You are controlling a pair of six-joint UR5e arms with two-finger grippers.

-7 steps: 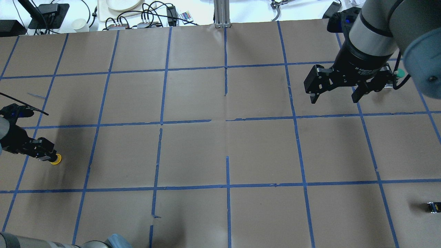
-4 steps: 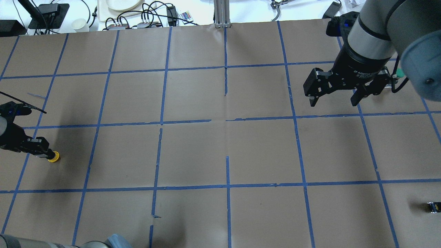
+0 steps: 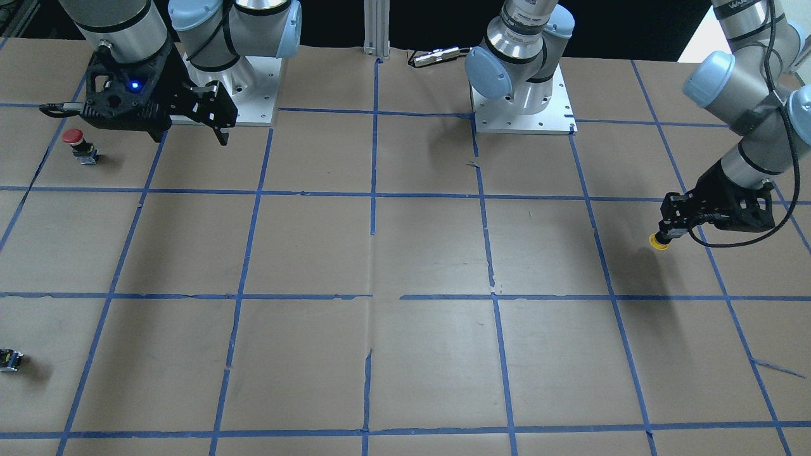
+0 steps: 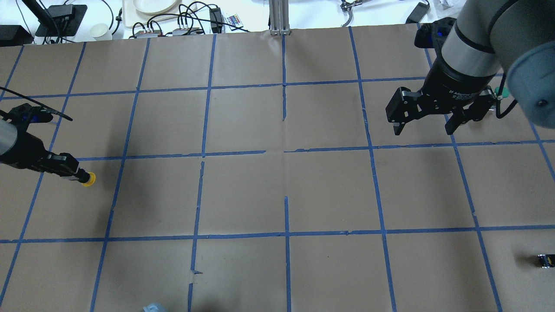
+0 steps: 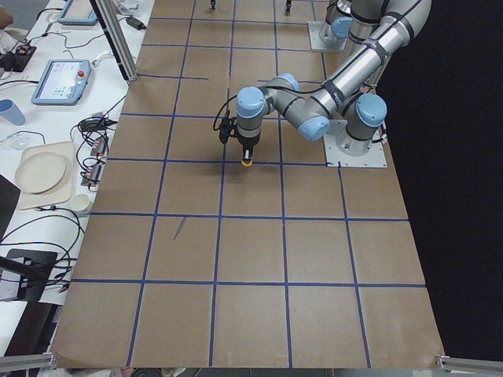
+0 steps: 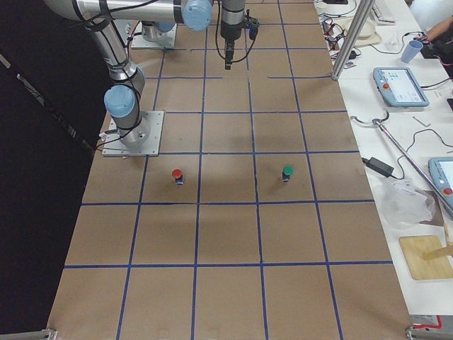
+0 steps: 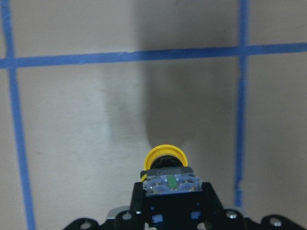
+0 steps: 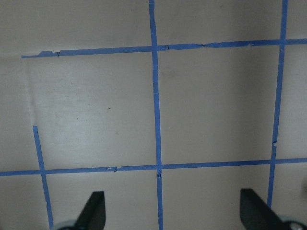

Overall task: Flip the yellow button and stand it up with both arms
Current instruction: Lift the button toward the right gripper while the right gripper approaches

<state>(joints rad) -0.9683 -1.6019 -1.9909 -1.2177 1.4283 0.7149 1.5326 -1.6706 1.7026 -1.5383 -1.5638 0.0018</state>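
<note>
The left gripper [image 4: 71, 170] is clamped on the block body of the yellow button [image 4: 89, 179], with the cap sticking out past the fingertips and pointing down toward the table [image 4: 243, 195]. The button is at the table's left end, just inside a tape square. A soft shadow spreads under the cap in the wrist view, so it appears to hang clear of the paper. Gripping the body rather than the cap makes sense. The body has flat, square faces the pads can pinch, while the cap is round, smooth and domed and would likely slip. With the cap low, the button is upside down, so a second grip is probably needed to turn it.

The right gripper [image 4: 424, 129] hovers over the far right of the table with its jaws spread wide and nothing between them. It seems to be waiting to take the hand-over.

The button's grey end face looks translucent and glossy, with a small green mark. The table is covered in matte brown paper, faintly creased and gridded with blue tape [image 4: 286, 216]. A red button [image 3: 75, 136] stands near the right gripper, and a small dark block [image 4: 545, 260] lies well apart.
</note>
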